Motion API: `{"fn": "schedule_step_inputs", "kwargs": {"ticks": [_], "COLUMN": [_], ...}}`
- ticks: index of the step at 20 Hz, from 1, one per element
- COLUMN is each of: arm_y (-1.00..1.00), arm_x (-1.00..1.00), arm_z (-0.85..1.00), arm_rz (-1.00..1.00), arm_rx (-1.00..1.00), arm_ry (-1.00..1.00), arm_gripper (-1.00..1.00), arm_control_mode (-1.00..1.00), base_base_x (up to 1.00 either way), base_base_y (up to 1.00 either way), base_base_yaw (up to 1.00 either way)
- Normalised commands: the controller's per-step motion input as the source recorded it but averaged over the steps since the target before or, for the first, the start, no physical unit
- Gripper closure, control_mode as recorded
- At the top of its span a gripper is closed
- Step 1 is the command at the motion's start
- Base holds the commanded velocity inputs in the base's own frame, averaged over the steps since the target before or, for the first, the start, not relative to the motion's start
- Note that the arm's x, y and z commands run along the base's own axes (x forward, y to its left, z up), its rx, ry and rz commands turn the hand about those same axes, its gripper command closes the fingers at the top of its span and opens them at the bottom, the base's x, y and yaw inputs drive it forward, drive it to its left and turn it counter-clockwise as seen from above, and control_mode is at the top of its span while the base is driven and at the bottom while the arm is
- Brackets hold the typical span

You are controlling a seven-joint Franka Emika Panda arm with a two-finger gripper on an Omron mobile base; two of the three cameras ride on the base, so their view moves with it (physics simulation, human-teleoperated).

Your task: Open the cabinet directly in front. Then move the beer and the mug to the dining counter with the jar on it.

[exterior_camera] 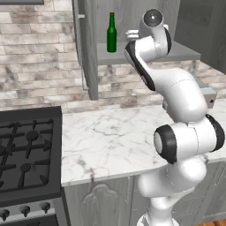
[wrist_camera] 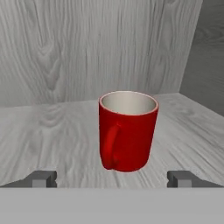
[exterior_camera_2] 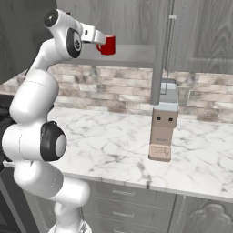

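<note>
The cabinet (exterior_camera: 92,48) stands with its doors swung out, so its shelf (wrist_camera: 52,131) is reachable, and that is why the arm is raised to shelf height. The pincer (wrist_camera: 112,178) points straight into the cabinet, its two tips set wide apart and level with the shelf board. The mug (wrist_camera: 127,130) stands upright just ahead of it, centred between the tips but not yet between them; nothing is touching it. Its handle faces back toward the pincer, slightly to the left of centre. The wide opening looks chosen to clear the mug's body on both sides, and the low, level approach suits a grasp around the cylinder, not the rim.

In the right base view the mug (exterior_camera_2: 108,45) sits directly in front of the pincer (exterior_camera_2: 101,39). In the left base view the beer (exterior_camera: 111,33) stands upright on the same shelf, off to the pincer's left and well apart from it, so it should not be knocked during this reach.

Judging by this, the mug is the first thing to be fetched.
</note>
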Motion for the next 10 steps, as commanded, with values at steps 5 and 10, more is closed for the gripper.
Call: {"fn": "schedule_step_inputs", "kwargs": {"ticks": [5,10], "arm_y": [-0.03,-0.04], "arm_x": [0.25,0.33], "arm_z": [-0.1,-0.29], "arm_rz": [-0.01,0.0], "arm_rx": [0.0,-0.02], "arm_ry": [-0.01,-0.01], "arm_gripper": [-1.0,-1.0], "arm_control_mode": [-1.0,-1.0], "base_base_x": [0.0,0.0], "base_base_y": [0.0,0.0], "base_base_yaw": [0.0,0.0]}}
